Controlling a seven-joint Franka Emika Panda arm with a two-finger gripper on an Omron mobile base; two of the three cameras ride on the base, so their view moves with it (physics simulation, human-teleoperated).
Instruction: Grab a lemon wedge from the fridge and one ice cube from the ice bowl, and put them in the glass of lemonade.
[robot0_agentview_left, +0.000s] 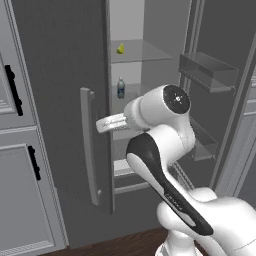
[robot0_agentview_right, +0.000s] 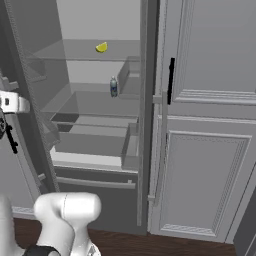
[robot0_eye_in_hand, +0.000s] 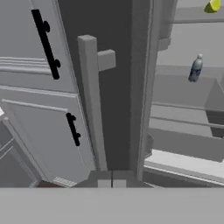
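Item: wedge (robot0_agentview_left: 120, 48), one piece, bright yellow, tiny, roughly wedge-shaped with a pointed top; we found it on the upper glass shelf (robot0_agentview_left: 142, 51) of the fridge (robot0_agentview_left: 60, 90), near the shelf's left front as the left base view gave it, well above and apart from the small bottle (robot0_agentview_left: 120, 88) standing on the shelf below. We judged it light, soft-fleshed and likely slick on the cut faces, so prone to squirt out of a hard pinch; we would take it across the rind and the opposite face, low on the body, with gentle closing. Rind detail was too small for us to read. Item: fridge, dark grey, right door swung open, door bins (robot0_agentview_left: 207, 70) exposed; left door also open, its bar handle (robot0_agentview_left: 89, 145) upright. Item: gripper (robot0_eye_in_hand: 112, 183), tips closed together with nothing between them, low in the hand view just before the handle and the door's edge; we noted it well short of the wedge. Item: grey cabinets (robot0_agentview_right: 210, 125) with black handles flanking the fridge
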